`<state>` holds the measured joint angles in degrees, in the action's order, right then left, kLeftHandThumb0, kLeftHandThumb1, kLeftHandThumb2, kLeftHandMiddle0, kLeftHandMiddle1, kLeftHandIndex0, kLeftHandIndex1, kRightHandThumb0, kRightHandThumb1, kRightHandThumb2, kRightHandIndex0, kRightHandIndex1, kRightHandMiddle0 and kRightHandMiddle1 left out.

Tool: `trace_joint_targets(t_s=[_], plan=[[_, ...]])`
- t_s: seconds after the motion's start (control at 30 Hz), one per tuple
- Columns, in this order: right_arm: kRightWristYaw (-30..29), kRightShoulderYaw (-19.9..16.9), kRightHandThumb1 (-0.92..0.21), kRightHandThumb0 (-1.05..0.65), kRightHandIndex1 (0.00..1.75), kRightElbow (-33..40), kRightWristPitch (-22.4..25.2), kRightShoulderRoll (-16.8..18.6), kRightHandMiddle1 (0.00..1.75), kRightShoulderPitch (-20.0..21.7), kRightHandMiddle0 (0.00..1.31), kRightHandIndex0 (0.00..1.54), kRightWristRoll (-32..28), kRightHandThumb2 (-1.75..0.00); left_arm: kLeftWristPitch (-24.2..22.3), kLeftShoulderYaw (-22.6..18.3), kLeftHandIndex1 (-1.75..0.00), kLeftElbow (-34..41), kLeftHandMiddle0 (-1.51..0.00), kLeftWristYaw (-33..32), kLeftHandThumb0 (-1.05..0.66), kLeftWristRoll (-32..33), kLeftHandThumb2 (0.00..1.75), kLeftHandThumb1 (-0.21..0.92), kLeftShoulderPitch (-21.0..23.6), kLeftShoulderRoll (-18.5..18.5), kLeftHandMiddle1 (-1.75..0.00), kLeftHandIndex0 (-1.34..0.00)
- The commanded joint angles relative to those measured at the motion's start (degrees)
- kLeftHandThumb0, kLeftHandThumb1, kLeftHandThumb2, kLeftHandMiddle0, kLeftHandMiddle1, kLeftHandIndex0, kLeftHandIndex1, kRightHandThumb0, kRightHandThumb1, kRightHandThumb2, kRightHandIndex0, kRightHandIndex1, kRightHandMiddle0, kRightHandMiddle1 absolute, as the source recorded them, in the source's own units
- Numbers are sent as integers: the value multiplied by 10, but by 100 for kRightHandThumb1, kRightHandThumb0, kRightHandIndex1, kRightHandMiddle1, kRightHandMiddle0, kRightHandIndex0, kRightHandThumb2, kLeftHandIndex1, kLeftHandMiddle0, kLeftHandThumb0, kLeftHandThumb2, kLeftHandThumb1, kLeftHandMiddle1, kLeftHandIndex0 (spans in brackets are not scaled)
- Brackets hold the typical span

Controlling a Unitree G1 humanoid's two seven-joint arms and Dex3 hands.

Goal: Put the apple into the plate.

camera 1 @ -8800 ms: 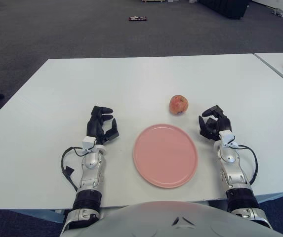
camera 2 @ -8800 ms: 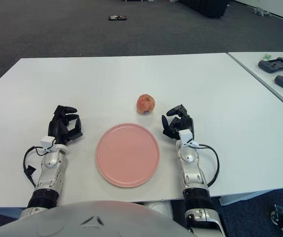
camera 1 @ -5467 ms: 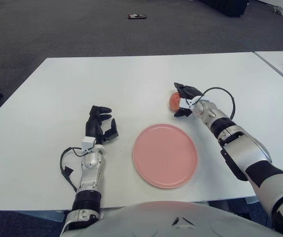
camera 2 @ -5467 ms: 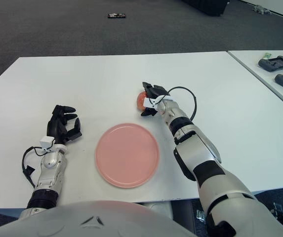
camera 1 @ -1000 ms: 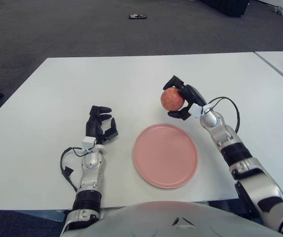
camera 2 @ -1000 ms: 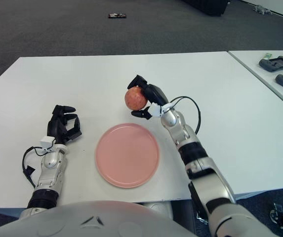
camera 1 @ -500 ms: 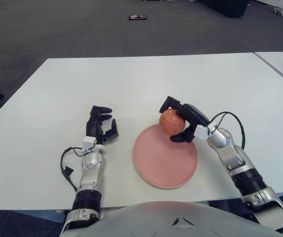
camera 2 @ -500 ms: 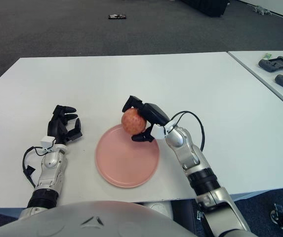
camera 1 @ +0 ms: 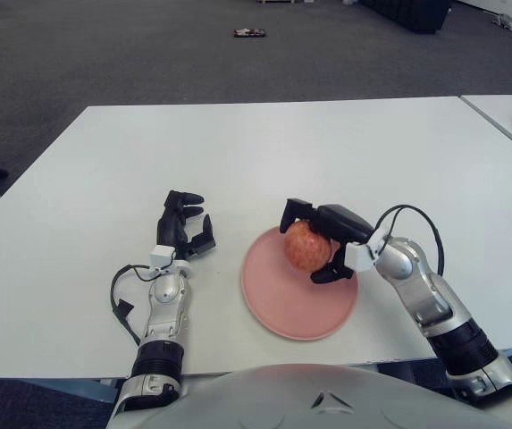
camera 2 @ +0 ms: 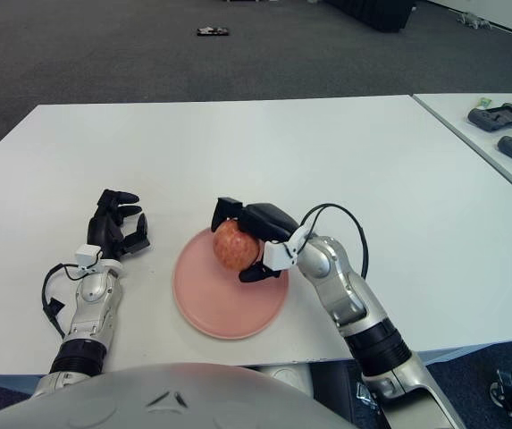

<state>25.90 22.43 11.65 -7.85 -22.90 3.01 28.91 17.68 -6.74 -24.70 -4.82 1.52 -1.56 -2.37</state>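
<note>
Now the right hand [camera 1: 325,241], fingers clamped on the apple [camera 1: 302,245], should lower gently onto the pink plate [camera 1: 278,308] centre before releasing; left hand [camera 1: 184,231] idle.

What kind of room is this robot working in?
Probably an office or lab. Dark grey carpet covers the floor, the robot sits at a plain white table, and a second table at the right holds handheld controllers. Its right hand holds an apple over a pink plate.

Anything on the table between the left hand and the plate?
Nothing: both eye views show bare white table between the idle left hand and the pink plate.
</note>
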Motion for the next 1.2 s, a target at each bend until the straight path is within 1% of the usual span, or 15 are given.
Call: trace_joint_targets(t_s=[0.0,0.33,0.53,0.63,0.7,0.77,0.8,0.83,0.87,0.9,0.93,0.97,1.0,1.07,1.17], plan=[[-1,4,-2,0,170,16,19,-9,175,-3,60,85,32,-165,-9,1,-174,-24,-57,-4,-1,1,128,36,-25,-6,-175,-36],[18,33,-1,0,172,31,71,-13,175,-6,61,85,117,-167,-24,-2,-168,-17,-56,-4,-1,6,126,36,-27,-8,-175,-41],[23,49,-1,0,171,28,82,-18,175,-2,61,85,151,-166,-31,0,-168,-17,-56,-2,-1,3,127,35,-27,-4,-175,-42],[26,53,-2,0,174,26,83,-23,166,0,64,85,166,-163,-29,0,-171,-16,-56,-3,-1,1,128,36,-28,-3,-175,-40],[28,56,-5,-1,174,26,83,-27,163,0,63,83,176,-159,-27,0,-172,-16,-56,-2,-1,2,128,36,-28,-3,-175,-39],[30,60,-15,-1,174,26,84,-31,158,1,60,73,188,-146,-26,0,-173,-16,-56,0,-1,3,128,36,-29,-2,-175,-38],[26,61,-17,-1,174,23,81,-32,157,1,60,72,193,-143,-25,0,-174,-17,-56,0,-1,2,128,36,-29,-1,-175,-37],[23,62,-32,-1,175,22,79,-33,156,1,52,59,196,-125,-25,0,-174,-17,-55,0,-1,2,127,37,-29,-1,-175,-36],[20,63,-39,-1,175,20,75,-33,156,2,49,54,199,-117,-22,0,-174,-18,-55,0,-1,1,127,38,-29,0,-175,-36],[18,64,-42,-11,171,18,72,-34,156,3,37,40,201,-107,-21,0,-174,-19,-55,0,-1,1,127,38,-29,0,-175,-36],[17,66,-38,-27,167,17,69,-34,155,5,24,25,203,-106,-19,0,-174,-20,-55,0,-1,1,127,37,-29,0,-175,-36],[16,67,-36,-33,159,16,66,-35,152,6,19,20,205,-106,-17,1,-174,-20,-55,0,-1,0,127,37,-29,0,-175,-36],[16,68,-34,-43,147,15,65,-35,146,6,12,13,206,-105,-16,1,-174,-21,-56,0,-1,0,128,36,-28,0,-175,-37],[14,72,-34,-53,130,15,54,-39,137,13,6,7,213,-102,-21,1,-174,-22,-56,0,-1,0,128,36,-28,2,-175,-37],[13,75,-42,-68,84,14,44,-44,110,17,2,2,221,-91,-22,2,-174,-22,-56,-4,-1,-4,129,36,-27,2,-175,-38]])
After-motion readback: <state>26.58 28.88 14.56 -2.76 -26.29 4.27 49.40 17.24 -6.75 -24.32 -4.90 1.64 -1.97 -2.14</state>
